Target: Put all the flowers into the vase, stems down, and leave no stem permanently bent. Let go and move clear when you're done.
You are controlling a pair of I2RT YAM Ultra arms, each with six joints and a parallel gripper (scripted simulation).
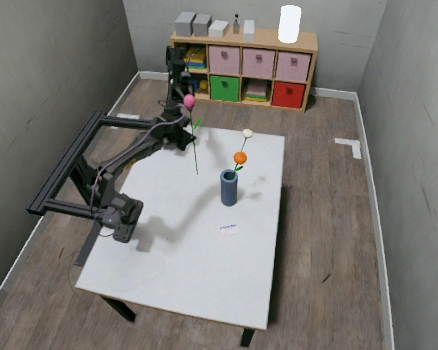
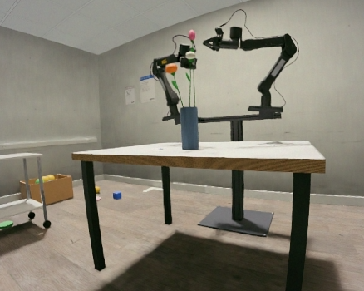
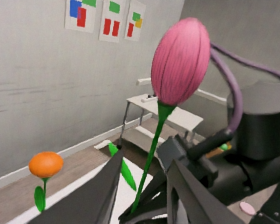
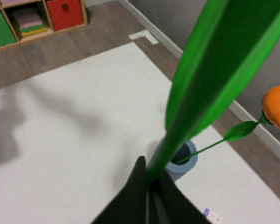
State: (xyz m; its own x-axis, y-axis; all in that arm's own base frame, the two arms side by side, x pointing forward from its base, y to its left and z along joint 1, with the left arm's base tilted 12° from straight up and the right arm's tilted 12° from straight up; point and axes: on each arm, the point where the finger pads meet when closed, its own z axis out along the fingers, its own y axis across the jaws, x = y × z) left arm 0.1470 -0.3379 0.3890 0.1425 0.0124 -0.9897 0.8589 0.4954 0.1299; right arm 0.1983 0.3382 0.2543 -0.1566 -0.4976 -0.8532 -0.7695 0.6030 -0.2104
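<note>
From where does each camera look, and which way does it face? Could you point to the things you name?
Top: high up, facing down over the table (image 1: 186,275) (image 2: 196,154) (image 3: 81,192) (image 4: 66,125); both arms show.
Exterior: low beyond the table, facing the robot; both arms.
Left wrist: on the left arm (image 1: 176,85) (image 2: 275,68), facing the pink flower (image 1: 189,101) (image 2: 192,35) (image 3: 181,62); its fingers and the right arm (image 1: 136,150) (image 2: 167,89) (image 3: 226,175).
Right wrist: facing down toward the vase (image 1: 229,192) (image 2: 189,129) (image 4: 187,164); its fingers.
Both wrists share the orange flower (image 1: 240,158) (image 2: 171,68) (image 3: 46,165) (image 4: 278,107).

High top view, low level exterior — both take in table (image 1: 186,270) (image 2: 196,161)
</note>
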